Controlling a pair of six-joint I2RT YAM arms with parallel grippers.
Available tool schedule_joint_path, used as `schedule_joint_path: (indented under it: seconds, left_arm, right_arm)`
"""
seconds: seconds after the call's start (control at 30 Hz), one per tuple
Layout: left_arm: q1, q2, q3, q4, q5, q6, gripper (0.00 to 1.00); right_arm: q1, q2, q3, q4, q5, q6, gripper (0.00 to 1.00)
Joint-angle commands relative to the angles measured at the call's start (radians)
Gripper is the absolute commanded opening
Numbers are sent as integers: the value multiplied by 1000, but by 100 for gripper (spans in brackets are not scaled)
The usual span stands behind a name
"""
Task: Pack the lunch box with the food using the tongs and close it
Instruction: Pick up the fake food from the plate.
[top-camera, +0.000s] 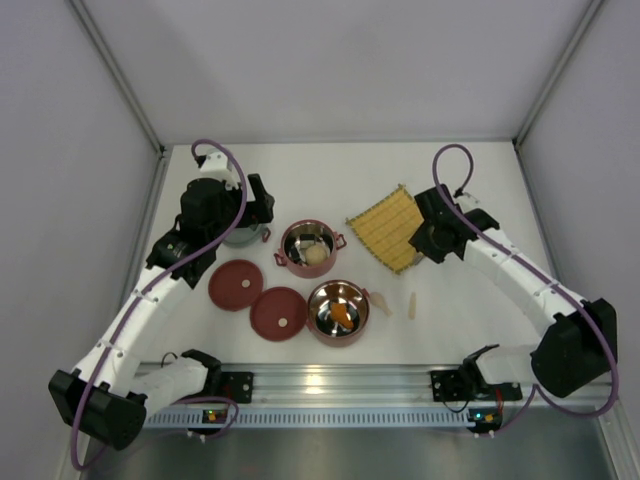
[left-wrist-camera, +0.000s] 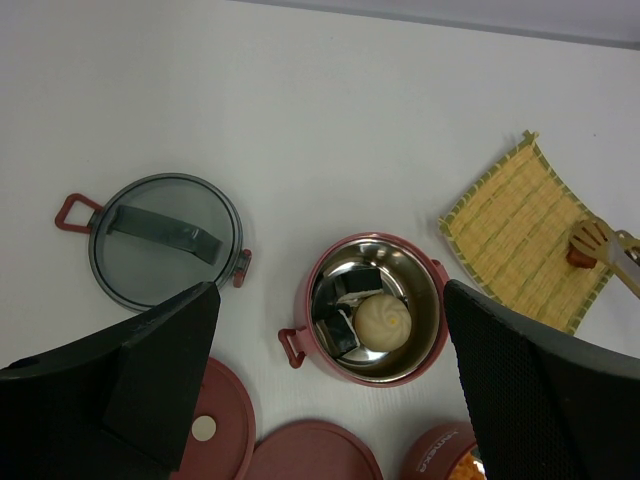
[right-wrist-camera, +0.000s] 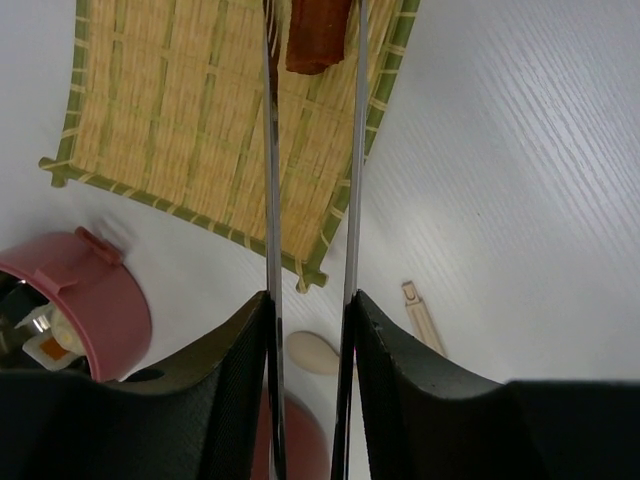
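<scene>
The lunch box lies apart in pieces. One maroon bowl holds a pale round piece and black-wrapped rolls. The other bowl holds orange food. Two flat maroon lids lie to its left. My right gripper is shut on the tongs, which reach out over the yellow mat. An orange-brown slab sits between the tong arms near their tips. My left gripper hangs open, above the table beside the first bowl, holding nothing.
A grey see-through lid with red tabs lies left of the first bowl, under my left arm. A beige spoon and a beige stick lie between the mat and the second bowl. Grey walls close the table at the back and sides.
</scene>
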Motion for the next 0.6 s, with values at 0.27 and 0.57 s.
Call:
schedule_joint_path:
  seconds: [0.27, 0.57]
  left_arm:
    - [1, -22, 26, 14, 7, -4, 99]
    - [3, -20, 24, 12, 6, -4, 99]
  right_arm:
    - [-17, 2, -11, 71, -12, -27, 17]
    - [-17, -36, 21, 34, -41, -151, 1]
